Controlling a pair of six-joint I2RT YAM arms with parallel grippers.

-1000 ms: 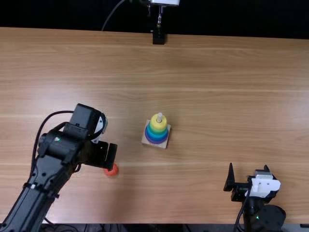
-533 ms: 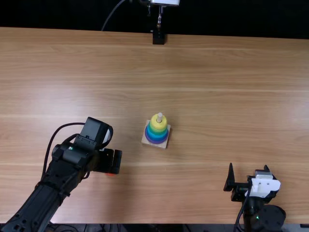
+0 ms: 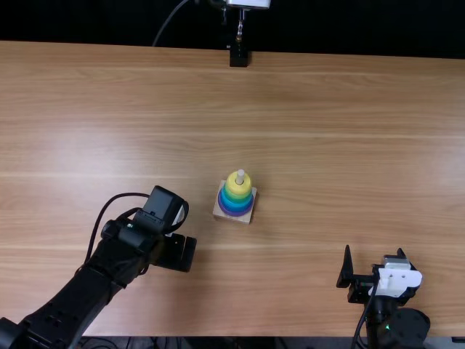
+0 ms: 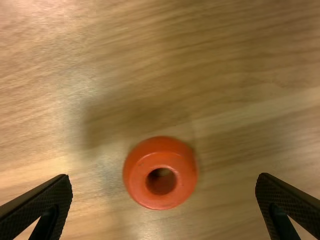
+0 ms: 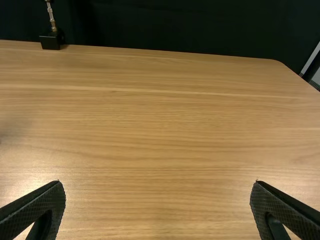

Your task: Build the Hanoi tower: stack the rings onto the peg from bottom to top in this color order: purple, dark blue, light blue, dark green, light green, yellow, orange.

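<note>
In the top view my left gripper [image 3: 182, 254] hangs left of and nearer than the ring stack. The left wrist view has this gripper [image 4: 164, 180] open, with the orange ring [image 4: 137, 181] lying flat on the table, hole upward, between the lines of its two fingers. Purple [image 3: 235, 213] is the lowest ring on the square wooden base [image 3: 248, 217]; blue and green ones rise above it to the yellow ring [image 3: 233, 187] on top. The tip of the peg [image 3: 240, 174] sticks out. My right gripper [image 3: 373, 252] is open at the near right; the right wrist view has this gripper [image 5: 156, 185] holding nothing.
A black stand [image 3: 238, 55] is at the table's far edge. Bare wood [image 3: 305, 189] lies between the stack and my right gripper. A black cable [image 3: 96, 225] loops along the left arm.
My left gripper has moved right and slightly toward the near edge, covering the orange ring that earlier showed beside it in the top view. The stack and the right arm have stayed still.
</note>
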